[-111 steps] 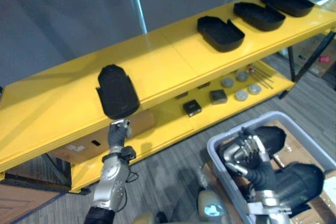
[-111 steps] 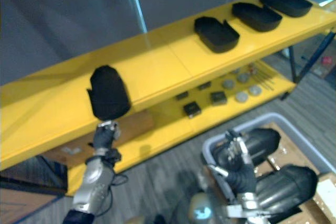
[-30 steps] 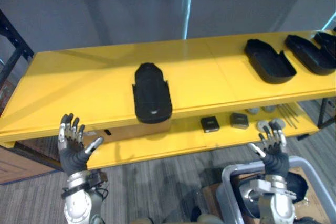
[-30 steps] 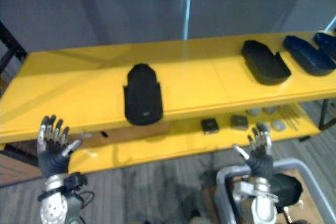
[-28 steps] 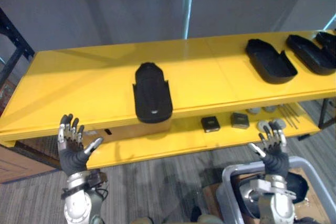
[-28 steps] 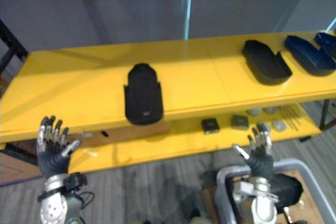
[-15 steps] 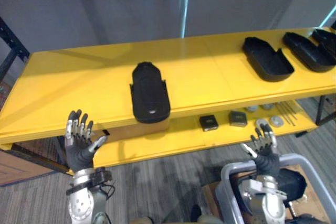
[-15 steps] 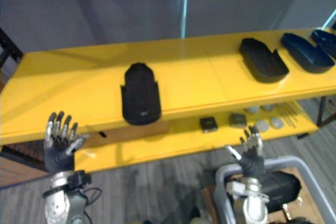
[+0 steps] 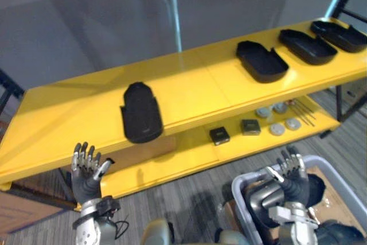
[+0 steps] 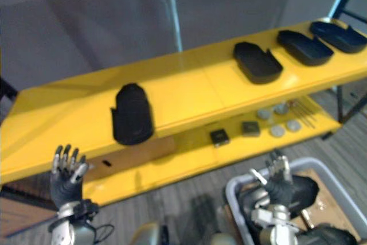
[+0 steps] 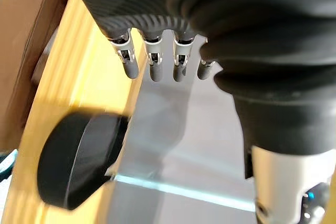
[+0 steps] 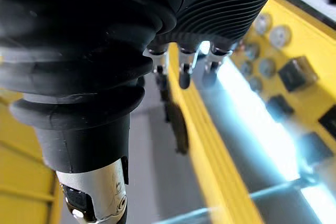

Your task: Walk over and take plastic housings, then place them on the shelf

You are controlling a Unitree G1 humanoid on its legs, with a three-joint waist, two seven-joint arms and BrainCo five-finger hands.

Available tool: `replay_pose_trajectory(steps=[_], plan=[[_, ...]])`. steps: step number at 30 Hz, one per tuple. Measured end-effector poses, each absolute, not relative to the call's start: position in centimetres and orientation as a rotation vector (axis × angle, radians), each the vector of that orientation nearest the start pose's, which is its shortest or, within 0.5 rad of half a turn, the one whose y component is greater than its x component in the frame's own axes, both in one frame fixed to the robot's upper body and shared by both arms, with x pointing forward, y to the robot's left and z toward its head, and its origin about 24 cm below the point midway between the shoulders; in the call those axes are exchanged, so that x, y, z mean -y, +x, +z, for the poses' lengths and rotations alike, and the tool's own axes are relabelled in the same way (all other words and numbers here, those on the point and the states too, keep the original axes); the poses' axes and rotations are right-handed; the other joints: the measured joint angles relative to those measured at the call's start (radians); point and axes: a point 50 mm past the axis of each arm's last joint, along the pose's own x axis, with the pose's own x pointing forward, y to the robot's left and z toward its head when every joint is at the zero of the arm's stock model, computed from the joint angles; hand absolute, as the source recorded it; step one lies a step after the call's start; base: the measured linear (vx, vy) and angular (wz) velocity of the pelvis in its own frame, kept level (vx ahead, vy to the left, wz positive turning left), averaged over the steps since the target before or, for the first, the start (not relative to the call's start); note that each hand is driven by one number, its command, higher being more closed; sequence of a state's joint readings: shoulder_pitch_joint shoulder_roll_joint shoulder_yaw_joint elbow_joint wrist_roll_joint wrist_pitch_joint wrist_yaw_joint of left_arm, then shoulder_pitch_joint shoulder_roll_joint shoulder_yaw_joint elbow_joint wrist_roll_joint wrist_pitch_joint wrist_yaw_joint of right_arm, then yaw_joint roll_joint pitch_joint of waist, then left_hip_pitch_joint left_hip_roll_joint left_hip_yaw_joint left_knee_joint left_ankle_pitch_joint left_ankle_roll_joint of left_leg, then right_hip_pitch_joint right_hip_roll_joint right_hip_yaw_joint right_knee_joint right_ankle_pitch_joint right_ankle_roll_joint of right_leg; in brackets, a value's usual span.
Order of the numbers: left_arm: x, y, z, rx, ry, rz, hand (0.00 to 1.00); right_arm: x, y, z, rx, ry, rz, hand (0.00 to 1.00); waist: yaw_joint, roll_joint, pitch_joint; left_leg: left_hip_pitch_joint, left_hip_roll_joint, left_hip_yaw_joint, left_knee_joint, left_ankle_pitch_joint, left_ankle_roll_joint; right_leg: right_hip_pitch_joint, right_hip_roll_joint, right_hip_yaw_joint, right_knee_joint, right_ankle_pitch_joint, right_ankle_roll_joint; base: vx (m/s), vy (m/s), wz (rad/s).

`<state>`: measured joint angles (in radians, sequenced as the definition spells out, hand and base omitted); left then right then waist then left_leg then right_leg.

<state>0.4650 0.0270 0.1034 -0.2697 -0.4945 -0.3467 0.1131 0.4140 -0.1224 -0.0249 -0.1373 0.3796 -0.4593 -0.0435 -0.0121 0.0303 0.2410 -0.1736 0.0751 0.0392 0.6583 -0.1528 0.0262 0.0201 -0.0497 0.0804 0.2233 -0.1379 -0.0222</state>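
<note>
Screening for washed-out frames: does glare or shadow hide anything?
Right wrist view: a bright white band washes out the area beside the yellow shelf edge, past the right hand. Left eye view: the top shelf carries a soft sheen, yet the black plastic housing shows plainly; the lower shelf lies partly in shade; the left hand is evenly lit.

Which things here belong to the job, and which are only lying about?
Job: four housings on the shelf; more in the bin; left hand and right hand, both open.
Lying about, on the lower level: black boxes, grey discs, thin rods, cardboard box.
</note>
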Motion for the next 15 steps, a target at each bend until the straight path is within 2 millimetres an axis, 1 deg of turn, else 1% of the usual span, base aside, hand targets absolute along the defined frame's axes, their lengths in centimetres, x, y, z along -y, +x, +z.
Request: replay_pose_trajectory(steps=[1,3,4,5,6,7,8,9,10,11,12,13,14,15], plan=[[-22.0,14.7,4.8,0.214,-0.376,0.43,0.0,20.3,16.4,4.2,0.235,0.216,-0.209,0.0,0.004,-0.001,0.0,0.009,0.005,-0.014,-0.094,-0.001,-0.018,-0.008,0.003,0.03,0.018,-0.015,0.005,0.09,0.046,-0.72],[-21.9,14.8,5.2,0.227,-0.378,0.422,0.0,20.1,16.5,4.5,0.246,0.216,-0.194,0.0,0.004,0.004,-0.004,0.027,0.015,-0.016,-0.162,0.009,-0.034,-0.017,0.005,0.048,0.042,-0.032,0.014,0.05,0.067,-0.55],[-21.7,14.8,5.4,0.238,-0.38,0.414,0.0,20.0,16.5,4.7,0.252,0.214,-0.182,0.0,0.002,0.011,-0.009,0.042,0.024,-0.01,-0.217,0.012,-0.039,-0.023,0.01,0.064,0.063,-0.047,0.022,0.08,0.168,-0.47],[-21.4,14.9,5.7,0.246,-0.383,0.397,0.0,20.1,16.5,5.0,0.264,0.209,-0.18,0.0,-0.004,0.028,-0.022,0.058,0.039,-0.002,-0.285,0.024,-0.047,-0.036,0.018,0.073,0.083,-0.065,0.039,0.15,0.285,-0.49],[-21.0,15.1,5.8,0.247,-0.378,0.379,0.0,20.3,16.2,4.9,0.255,0.194,-0.181,0.0,-0.005,0.04,-0.039,0.083,0.042,0.001,-0.347,0.033,-0.07,-0.057,0.027,0.086,0.116,-0.083,0.07,0.15,0.279,-0.32],[-21.0,15.2,5.8,0.246,-0.36,0.372,0.0,20.4,16.2,4.6,0.244,0.195,-0.185,0.0,-0.007,0.032,-0.048,0.09,0.035,0.004,-0.371,0.027,-0.117,-0.07,0.019,0.088,0.13,-0.092,0.083,0.16,0.278,-0.23],[-21.0,15.5,5.9,0.249,-0.347,0.361,0.0,20.2,16.3,4.2,0.227,0.21,-0.198,0.0,-0.022,0.002,-0.063,0.094,0.008,0.02,-0.395,0.034,-0.109,-0.09,-0.01,0.069,0.136,-0.082,0.106,0.12,0.215,-0.22],[-21.1,15.6,5.9,0.245,-0.34,0.361,0.0,20.0,16.4,3.8,0.216,0.225,-0.207,0.0,-0.021,-0.022,-0.065,0.105,-0.006,0.033,-0.419,0.038,-0.101,-0.091,-0.04,0.024,0.115,-0.059,0.123,0.12,0.226,-0.24],[-21.3,15.7,5.7,0.222,-0.307,0.357,0.0,19.9,16.3,3.7,0.217,0.242,-0.222,0.0,-0.027,-0.041,-0.075,0.108,-0.015,0.046,-0.437,0.043,-0.09,-0.088,-0.058,-0.014,0.087,-0.032,0.126,0.07,0.154,-0.27],[-21.4,15.8,5.6,0.214,-0.288,0.359,0.0,19.9,16.3,3.6,0.215,0.246,-0.227,0.0,-0.027,-0.049,-0.076,0.112,-0.017,0.057,-0.446,0.046,-0.086,-0.087,-0.065,-0.034,0.069,-0.016,0.131,0.05,0.16,-0.3],[-21.7,15.8,5.7,0.208,-0.272,0.374,0.0,19.8,16.4,3.6,0.217,0.25,-0.229,0.0,-0.024,-0.051,-0.073,0.116,-0.018,0.067,-0.459,0.048,-0.082,-0.083,-0.071,-0.083,0.027,0.022,0.13,0.03,0.104,-0.3],[-21.7,15.9,5.7,0.21,-0.27,0.379,0.0,19.8,16.4,3.6,0.218,0.25,-0.23,0.0,-0.023,-0.053,-0.072,0.115,-0.017,0.071,-0.461,0.048,-0.078,-0.076,-0.071,-0.101,0.009,0.042,0.131,0.0,0.105,-0.33],[-21.9,16.2,6.0,0.224,-0.268,0.396,0.0,19.8,16.5,3.6,0.218,0.251,-0.229,0.0,-0.021,-0.048,-0.062,0.111,-0.019,0.079,-0.464,0.047,-0.072,-0.069,-0.07,-0.113,-0.032,0.072,0.129,-0.02,0.061,-0.17],[-22.0,16.4,6.4,0.244,-0.239,0.422,0.0,19.8,16.6,3.5,0.217,0.252,-0.229,0.0,-0.022,-0.054,-0.054,0.095,-0.028,0.08,-0.466,0.049,-0.063,-0.069,-0.077,-0.122,-0.065,0.089,0.129,-0.05,0.077,-0.1]])
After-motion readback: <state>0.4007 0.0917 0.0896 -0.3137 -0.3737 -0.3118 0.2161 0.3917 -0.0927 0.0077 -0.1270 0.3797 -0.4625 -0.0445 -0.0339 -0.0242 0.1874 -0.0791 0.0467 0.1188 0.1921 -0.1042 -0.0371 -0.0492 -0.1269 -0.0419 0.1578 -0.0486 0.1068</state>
